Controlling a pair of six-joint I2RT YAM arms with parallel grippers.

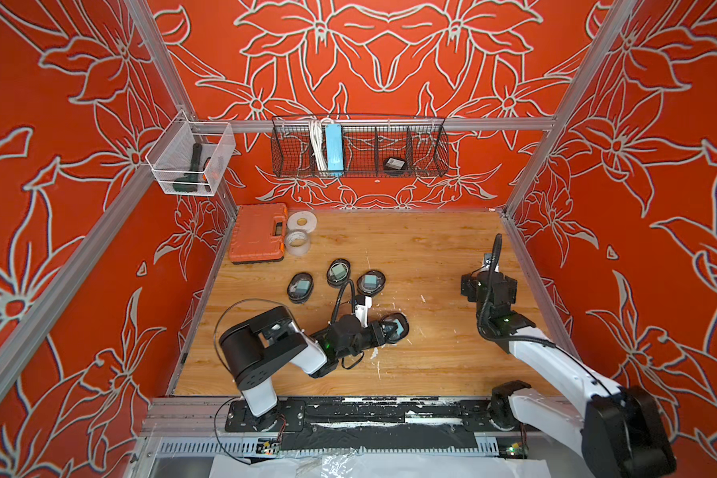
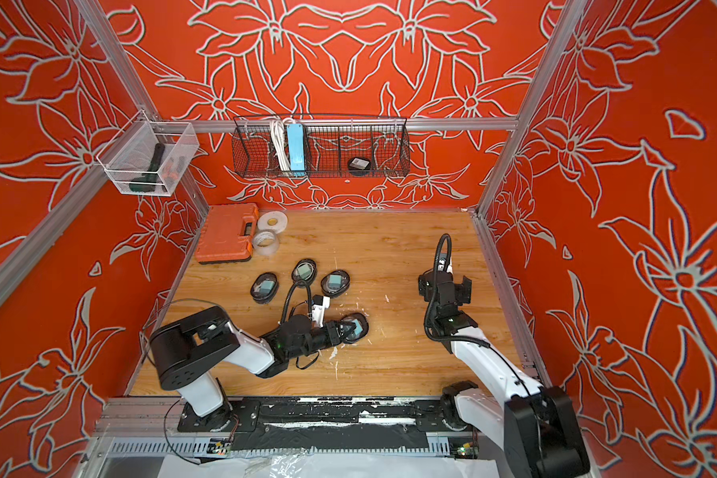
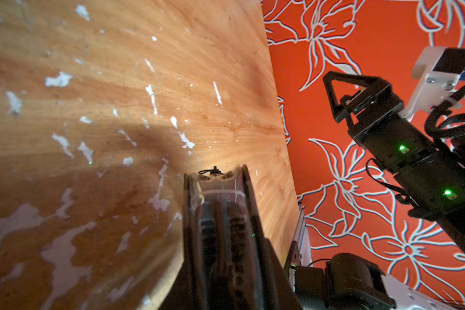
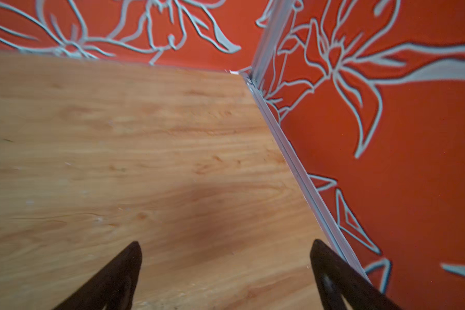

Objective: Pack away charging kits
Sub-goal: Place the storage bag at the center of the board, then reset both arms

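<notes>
Four charging kits show in both top views, each a teal cube inside a black-rimmed clear oval case. Three lie together on the wooden table (image 1: 431,248): kit (image 1: 301,286), kit (image 1: 338,272) and kit (image 1: 370,282). My left gripper (image 1: 390,330) is shut on the fourth kit (image 1: 398,325), low over the table's middle. In the left wrist view that case (image 3: 218,198) stands edge-on between the jaws. My right gripper (image 4: 226,247) is open and empty above bare wood near the right wall, and it shows from above too (image 2: 443,285).
A black wire basket (image 1: 359,174) on the back wall holds a blue power strip (image 1: 333,149) and a dark round item (image 1: 395,164). A clear bin (image 1: 191,157) hangs at left. An orange toolbox (image 1: 258,231) and two tape rolls (image 1: 302,220) sit back left.
</notes>
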